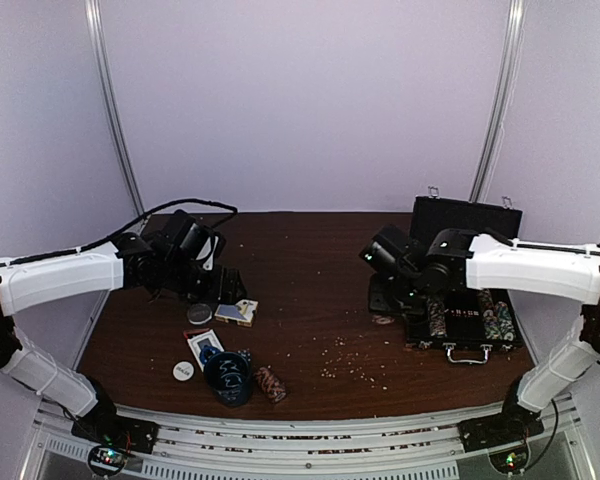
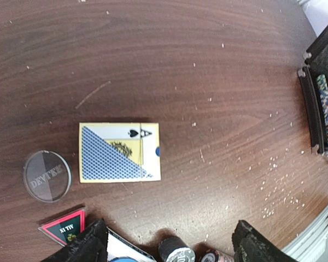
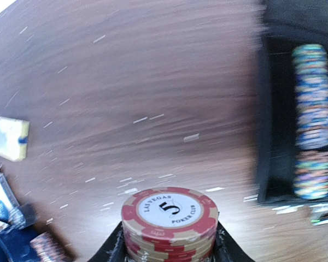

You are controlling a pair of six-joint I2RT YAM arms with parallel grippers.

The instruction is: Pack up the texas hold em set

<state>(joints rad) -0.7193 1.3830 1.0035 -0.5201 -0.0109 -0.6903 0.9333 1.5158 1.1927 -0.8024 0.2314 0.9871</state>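
Red-and-cream chips [image 3: 169, 221], a short stack marked 5, sit clamped between the fingers of the right end effector [image 3: 169, 243] at the bottom of its wrist view, with the open black case [image 1: 465, 218] at that frame's right edge, chip rolls [image 3: 311, 98] lying in it. To my eye the stack wants carrying level over a free slot, lined up with those rolls, and lowering right in before the fingers part, or it spills. Left end effector [image 2: 167, 245] hangs spread wide and empty above the card deck [image 2: 119, 152] on the bench [image 2: 180, 65].
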